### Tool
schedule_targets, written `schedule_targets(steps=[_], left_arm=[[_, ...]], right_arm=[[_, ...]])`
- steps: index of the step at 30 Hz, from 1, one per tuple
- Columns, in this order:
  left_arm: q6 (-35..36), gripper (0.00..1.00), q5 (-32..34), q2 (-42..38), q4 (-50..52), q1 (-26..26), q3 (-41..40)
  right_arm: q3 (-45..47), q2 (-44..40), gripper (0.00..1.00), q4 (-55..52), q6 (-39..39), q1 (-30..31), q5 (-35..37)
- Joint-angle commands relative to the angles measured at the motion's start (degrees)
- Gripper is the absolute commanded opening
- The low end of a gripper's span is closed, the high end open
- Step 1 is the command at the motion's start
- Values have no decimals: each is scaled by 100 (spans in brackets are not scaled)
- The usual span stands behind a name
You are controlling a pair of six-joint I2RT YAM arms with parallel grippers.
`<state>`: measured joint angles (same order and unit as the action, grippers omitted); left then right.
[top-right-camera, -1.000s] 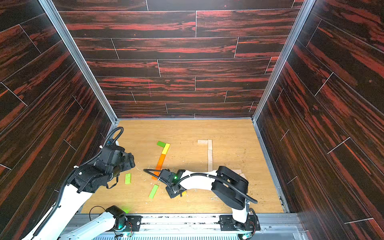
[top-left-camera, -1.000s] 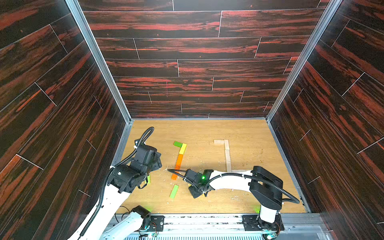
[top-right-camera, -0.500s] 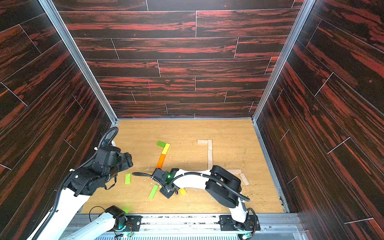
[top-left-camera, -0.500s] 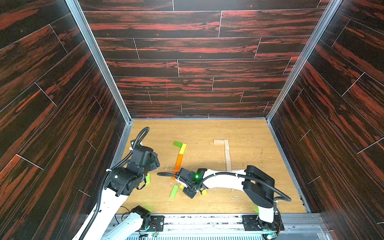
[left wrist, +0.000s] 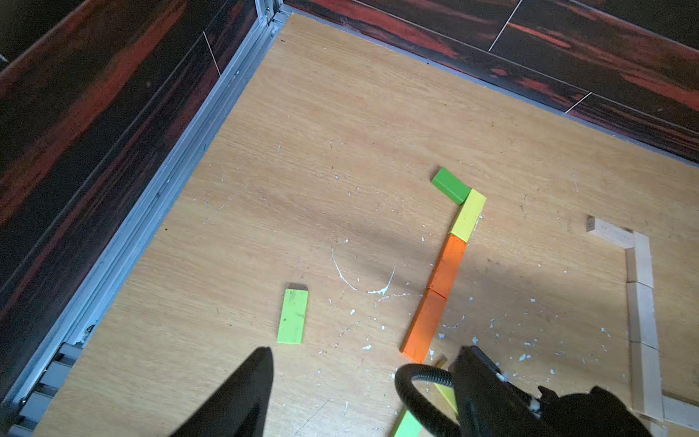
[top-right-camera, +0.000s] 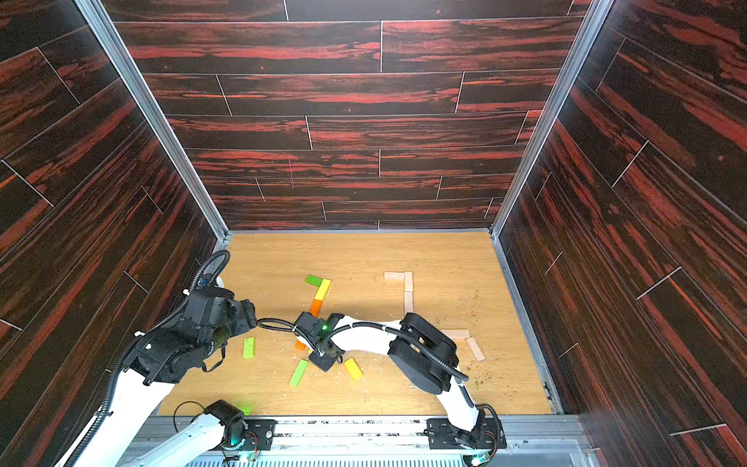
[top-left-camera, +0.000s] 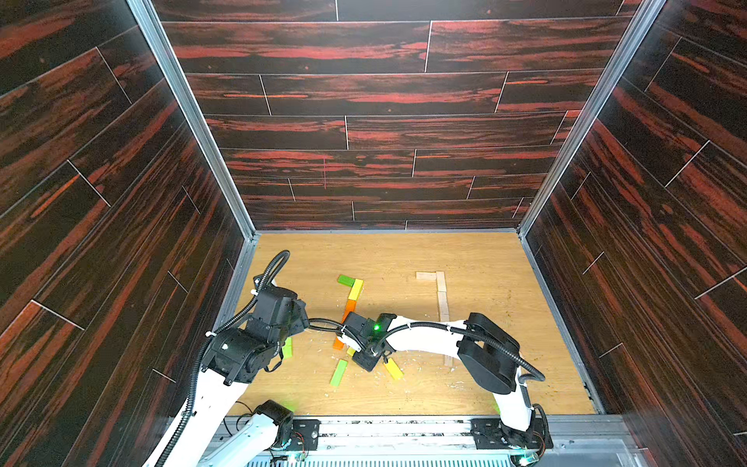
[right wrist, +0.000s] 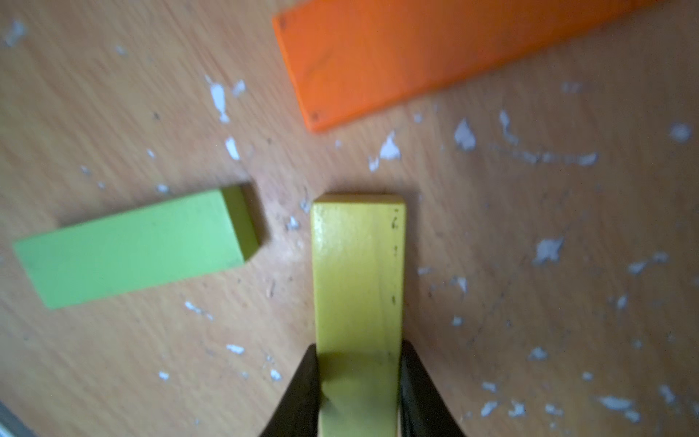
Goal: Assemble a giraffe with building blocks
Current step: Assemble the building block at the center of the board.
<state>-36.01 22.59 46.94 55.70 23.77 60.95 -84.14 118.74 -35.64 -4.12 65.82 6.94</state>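
Since a sec ago the R gripper [right wrist: 359, 352] has slid left in both top views, up to the near end of the row of flat orange wooden planks [top-left-camera: 350, 306]. The L gripper [left wrist: 351, 359] has hardly shifted. R fingers [right wrist: 299, 397] pinch a flat yellow wooden plank [right wrist: 357, 265] by its long edges, w/ most of it sticking out past the tips, low over the tan wood-grain tabletop [right wrist: 567, 302]. Can't tell if it touches.

In the R wrist view a flat light green plank [right wrist: 132, 246] lies left of it, and the orange end is at upper right; both are apart from it. In a top view a yellow-orange plank [top-left-camera: 393, 368] lies loose at lower right of the gripper.

L fingers [left wrist: 246, 389] are spread w/ nothing btwn them. Both show; the right one is in front of the R arm's black body [left wrist: 491, 397]. A second light green plank [left wrist: 292, 317] lies just ahead, untouched. Beyond the orange row sit a yellow plank [left wrist: 469, 219] and a dark green block [left wrist: 450, 185], end to end. Pale plain-wood planks [top-left-camera: 442, 291] make a corner at right.
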Motion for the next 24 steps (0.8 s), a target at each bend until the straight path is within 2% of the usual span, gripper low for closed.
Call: schedule_targets(steps=[1,11,17,24], left_arm=[[8,78,188,-136,98,-39,-23],[-34,79,360,-294,139,-56,20],[-29,79,358,-277,144,-55,14],[-12,80,365,-264,140,-57,5]], right_arm=[[-239,341,23,-167,231,1,-156],[-472,571,27,-292,285,-21,-107],[-542,621,37,-373,331,-75,-22],[-551,624,42,-390,335,-87,-8]])
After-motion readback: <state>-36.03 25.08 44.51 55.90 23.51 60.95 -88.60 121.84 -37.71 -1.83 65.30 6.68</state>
